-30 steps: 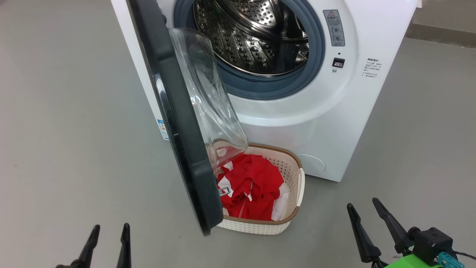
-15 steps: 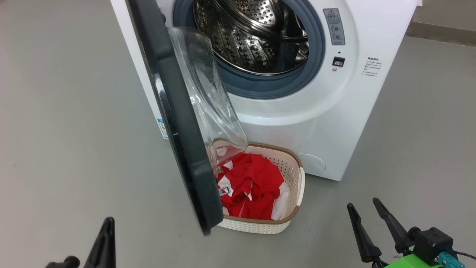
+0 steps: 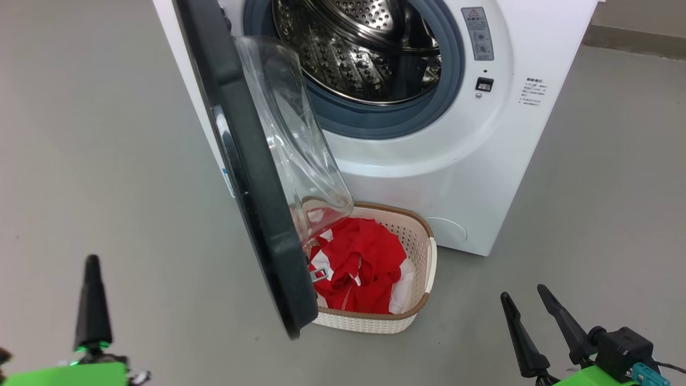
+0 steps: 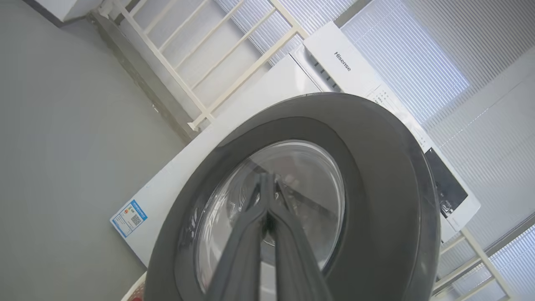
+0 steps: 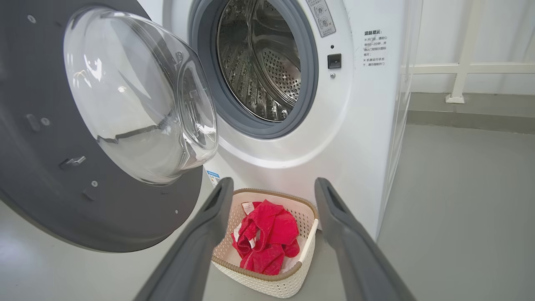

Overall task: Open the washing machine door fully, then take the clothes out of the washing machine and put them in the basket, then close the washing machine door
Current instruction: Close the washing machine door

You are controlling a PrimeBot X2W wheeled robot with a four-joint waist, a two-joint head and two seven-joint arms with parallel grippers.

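Clothes point(image 3: 364, 262) lie in the basket point(image 3: 370, 323) beside the swung-out door point(image 3: 252, 214), and our left end effector point(image 4: 265, 196) has just closed on nothing, pointing at the door's outer face, so we judge pushing it to comes next; our right end effector point(image 3: 524, 294) waits spread wide.

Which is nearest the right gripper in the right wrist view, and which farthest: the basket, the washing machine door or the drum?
1. washing machine door, standing open at the view's left.
2. basket, on the floor ahead of the right gripper, seen between its open fingers.
3. drum, farthest back, upper centre.
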